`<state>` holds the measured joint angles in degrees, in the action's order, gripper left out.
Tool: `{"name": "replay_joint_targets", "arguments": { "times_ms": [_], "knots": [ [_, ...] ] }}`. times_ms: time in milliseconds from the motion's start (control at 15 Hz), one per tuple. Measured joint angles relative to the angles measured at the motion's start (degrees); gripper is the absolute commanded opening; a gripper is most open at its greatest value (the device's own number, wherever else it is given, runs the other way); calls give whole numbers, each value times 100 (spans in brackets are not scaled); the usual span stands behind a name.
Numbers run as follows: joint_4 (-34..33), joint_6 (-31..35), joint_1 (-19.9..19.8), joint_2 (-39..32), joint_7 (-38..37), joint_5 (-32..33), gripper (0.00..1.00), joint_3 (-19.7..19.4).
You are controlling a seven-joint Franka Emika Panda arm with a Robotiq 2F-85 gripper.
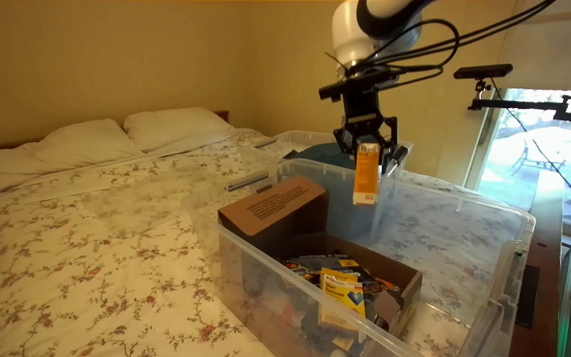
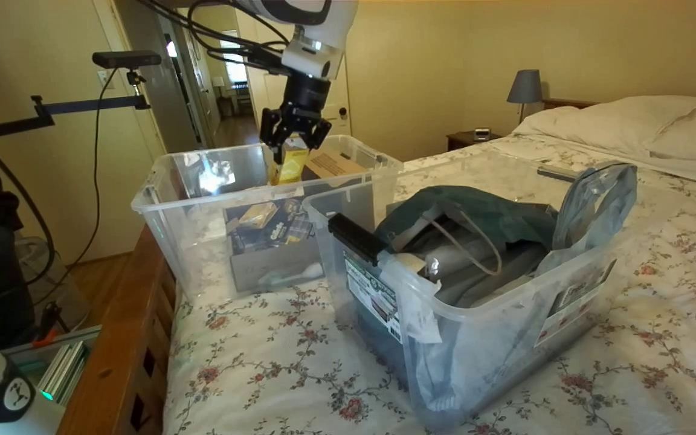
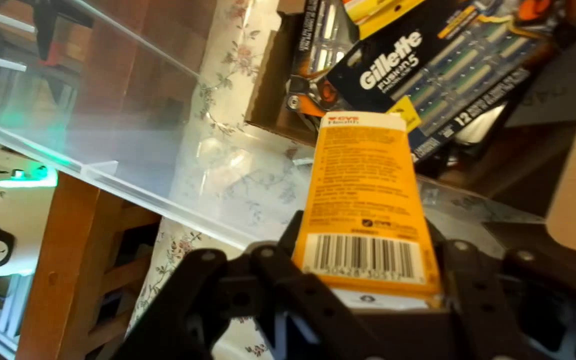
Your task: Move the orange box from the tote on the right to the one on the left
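Holding the orange box (image 1: 366, 176) rn, the gripper (image 1: 369, 158) is pinching it near its upper end, jaws parted only by the box's width. It's hanging over the tote (image 1: 285, 272) w/ the open cardboard box (image 1: 384, 267), where a Gillette pack (image 3: 418, 85) is lying. 2nd tote (image 2: 487, 356) is sitting right next to that one w/ a dark green bag (image 2: 475, 205) showing inside.

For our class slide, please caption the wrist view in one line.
The tool grips an orange CVS Health box, barcode showing, with a Gillette Fusion5 pack behind it.
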<state>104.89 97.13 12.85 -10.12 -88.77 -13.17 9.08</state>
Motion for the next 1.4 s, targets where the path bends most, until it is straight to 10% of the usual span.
{"name": "replay_joint_targets", "arguments": {
  "times_ms": [133, 200, 1067, 1133, 1200, 1267, 1400],
  "knots": [
    [58, -1, 41, -151, 13, 0, 49, 33],
    [59, -1, 40, -169, 22, 0, 24, 33],
    [46, 571, 484, -669, 2728, 276, 24, 418],
    [33, 590, 508, -743, 2995, 378, 49, 418],
    [30, 590, 514, -790, 3039, 391, 49, 411],
    [29, 590, 514, -802, 3035, 391, 24, 406],
    [29, 590, 514, -796, 3035, 391, 24, 393]
  ]
}}
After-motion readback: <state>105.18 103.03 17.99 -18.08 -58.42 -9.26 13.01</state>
